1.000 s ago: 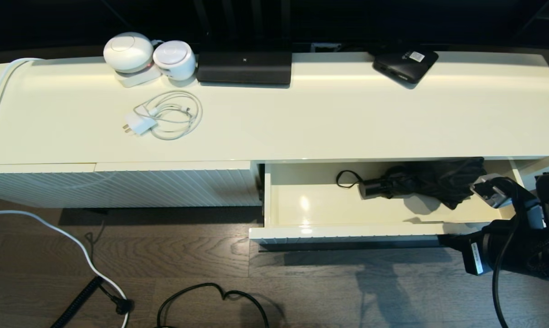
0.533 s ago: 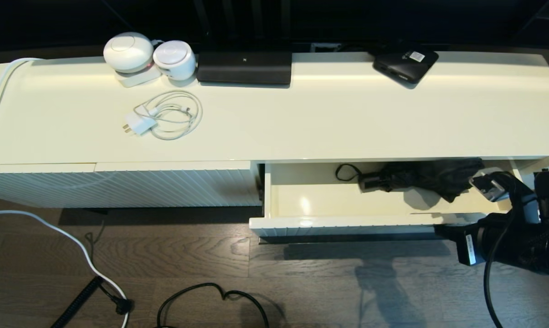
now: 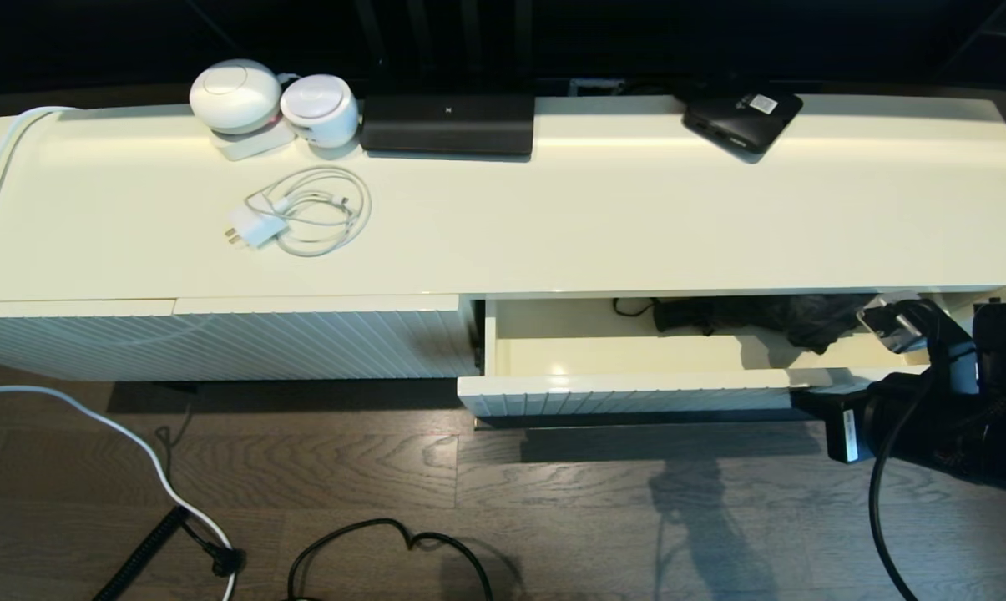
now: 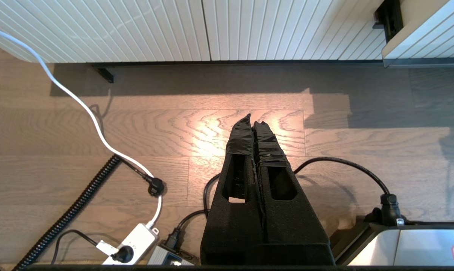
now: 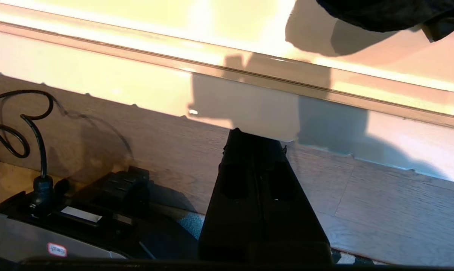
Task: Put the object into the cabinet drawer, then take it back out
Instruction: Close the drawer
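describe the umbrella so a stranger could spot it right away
Find the long cream cabinet, then its one part-open drawer at lower right. The umbrella lies along the drawer's back: crumpled glossy black fabric with a stubby handle, unlike the flat black box with a white label on top.

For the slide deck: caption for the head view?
Right claw against the ribbed cream-white drawer, partly open, compact black folding umbrella inside.
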### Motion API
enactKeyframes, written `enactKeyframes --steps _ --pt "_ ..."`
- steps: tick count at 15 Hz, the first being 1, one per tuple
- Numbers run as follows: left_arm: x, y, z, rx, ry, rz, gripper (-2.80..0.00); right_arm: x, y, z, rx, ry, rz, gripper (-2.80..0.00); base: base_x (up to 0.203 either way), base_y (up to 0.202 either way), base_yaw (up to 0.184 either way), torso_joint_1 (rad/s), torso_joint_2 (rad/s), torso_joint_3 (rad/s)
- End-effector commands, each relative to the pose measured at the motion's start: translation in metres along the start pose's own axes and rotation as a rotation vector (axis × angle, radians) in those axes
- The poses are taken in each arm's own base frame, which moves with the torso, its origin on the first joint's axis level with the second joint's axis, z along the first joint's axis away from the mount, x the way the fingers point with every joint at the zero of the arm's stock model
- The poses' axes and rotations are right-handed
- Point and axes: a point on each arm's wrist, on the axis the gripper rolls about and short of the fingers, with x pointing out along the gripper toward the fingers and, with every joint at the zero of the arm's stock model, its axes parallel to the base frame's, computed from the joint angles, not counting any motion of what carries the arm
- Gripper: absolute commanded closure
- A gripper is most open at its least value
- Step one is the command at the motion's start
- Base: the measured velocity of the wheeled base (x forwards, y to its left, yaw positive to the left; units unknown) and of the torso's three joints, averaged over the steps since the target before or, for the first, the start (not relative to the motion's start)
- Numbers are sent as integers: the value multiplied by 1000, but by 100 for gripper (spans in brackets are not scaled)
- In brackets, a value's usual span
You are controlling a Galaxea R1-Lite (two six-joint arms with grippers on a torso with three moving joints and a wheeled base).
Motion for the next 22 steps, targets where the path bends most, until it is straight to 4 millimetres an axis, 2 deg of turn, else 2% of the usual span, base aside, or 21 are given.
enactKeyframes --steps 1,5,22 --pt "0 0 0 0 -1 0 0 9 0 0 4 -7 0 0 0 0 0 0 0 0" --pt "0 0 0 0 -1 1 0 19 -1 2 27 -20 1 0 0 0 0 0 0 0" --pt "0 0 0 0 0 0 0 66 -16 31 49 -192 -47 0 0 0 0 0 0 0"
